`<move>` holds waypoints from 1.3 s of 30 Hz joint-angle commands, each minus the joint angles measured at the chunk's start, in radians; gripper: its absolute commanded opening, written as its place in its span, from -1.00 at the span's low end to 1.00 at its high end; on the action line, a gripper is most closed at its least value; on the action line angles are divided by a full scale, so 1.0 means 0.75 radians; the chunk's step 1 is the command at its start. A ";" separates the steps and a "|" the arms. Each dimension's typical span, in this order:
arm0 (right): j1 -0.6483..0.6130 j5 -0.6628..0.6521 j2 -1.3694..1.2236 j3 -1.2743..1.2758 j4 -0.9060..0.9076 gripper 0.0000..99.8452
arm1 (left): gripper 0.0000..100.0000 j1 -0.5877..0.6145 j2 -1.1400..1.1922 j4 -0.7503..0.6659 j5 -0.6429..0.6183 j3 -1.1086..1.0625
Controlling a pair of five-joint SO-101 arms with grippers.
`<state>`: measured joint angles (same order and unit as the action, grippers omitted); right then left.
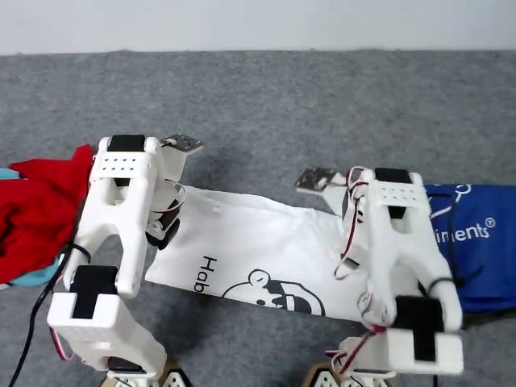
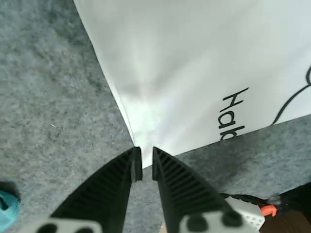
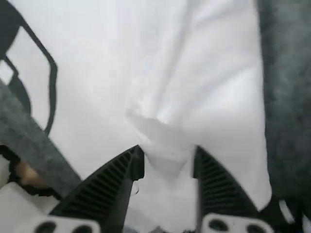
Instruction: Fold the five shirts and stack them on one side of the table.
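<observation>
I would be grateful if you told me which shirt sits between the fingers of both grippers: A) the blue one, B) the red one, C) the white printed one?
C: the left gripper pinches the edge of the white shirt, and the right gripper has a fold of that same white cloth between its fingers.

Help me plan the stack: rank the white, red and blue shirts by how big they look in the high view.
1. The white shirt, clearly the largest.
2. The red shirt and the blue shirt look about alike. Both run off the picture's edges, so I won't rank them.
</observation>
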<state>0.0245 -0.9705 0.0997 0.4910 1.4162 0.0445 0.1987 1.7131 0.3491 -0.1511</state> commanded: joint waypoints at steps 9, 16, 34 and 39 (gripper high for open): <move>-0.034 0.487 0.384 -0.018 -0.071 -0.54 | -0.90 -0.012 -0.053 -0.065 -0.053 0.005; -0.046 0.634 0.105 -0.018 -0.159 -0.54 | -0.88 -0.010 -0.043 -0.119 -0.180 0.009; -0.046 0.624 0.157 0.027 -0.124 -0.54 | -0.79 -0.004 0.550 -0.047 -0.170 0.369; -0.044 0.624 0.152 0.070 -0.126 -0.54 | -0.82 0.006 0.524 0.055 -0.151 0.474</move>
<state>-0.0031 -0.5071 0.1780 0.5432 1.3241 0.0430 0.6145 1.7192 0.2248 0.1465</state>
